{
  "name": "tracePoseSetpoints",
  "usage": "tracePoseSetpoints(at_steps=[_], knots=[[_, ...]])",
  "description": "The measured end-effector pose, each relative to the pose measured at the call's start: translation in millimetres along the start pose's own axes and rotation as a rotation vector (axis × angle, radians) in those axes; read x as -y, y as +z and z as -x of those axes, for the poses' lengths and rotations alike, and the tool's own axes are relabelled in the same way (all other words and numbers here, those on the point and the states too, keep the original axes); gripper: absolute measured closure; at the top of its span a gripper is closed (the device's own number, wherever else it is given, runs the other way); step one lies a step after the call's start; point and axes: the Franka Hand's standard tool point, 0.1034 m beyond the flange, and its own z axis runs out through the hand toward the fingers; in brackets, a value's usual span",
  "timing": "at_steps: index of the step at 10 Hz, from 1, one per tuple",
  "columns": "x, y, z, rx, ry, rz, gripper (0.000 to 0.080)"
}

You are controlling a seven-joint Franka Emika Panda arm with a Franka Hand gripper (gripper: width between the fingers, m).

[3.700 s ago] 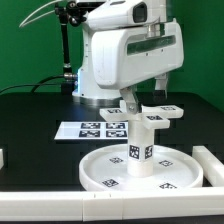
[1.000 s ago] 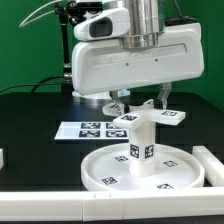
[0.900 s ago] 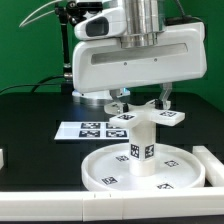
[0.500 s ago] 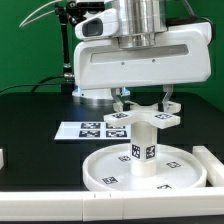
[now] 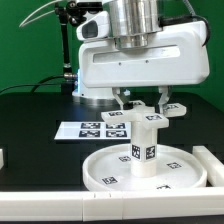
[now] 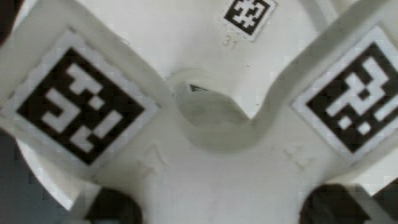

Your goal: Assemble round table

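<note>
White plastic parts of the round table are seen stacked near the table's front edge: a large rimmed round disc (image 5: 143,168) lies flat on the black table top (image 5: 35,115), and a short thick cylinder post (image 5: 142,143) stands upright at its centre. A cross-shaped white foot (image 5: 145,116) with black square tags is held on top of the post by the two-finger gripper (image 5: 141,103), whose jaws are closed on it. In the wrist view the foot's (image 6: 196,130) tagged arms are shown. A flat white marker board (image 5: 88,130) lies behind the disc.
</note>
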Motion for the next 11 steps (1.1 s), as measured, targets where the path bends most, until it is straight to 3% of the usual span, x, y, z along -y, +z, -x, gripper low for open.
tracePoseSetpoints(at_steps=[6,11], knots=[[-0.1,0.0,0.5,0.015,0.462,-0.021,0.0357],[0.4,1.0,0.8,0.031,0.926,-0.062,0.0357]])
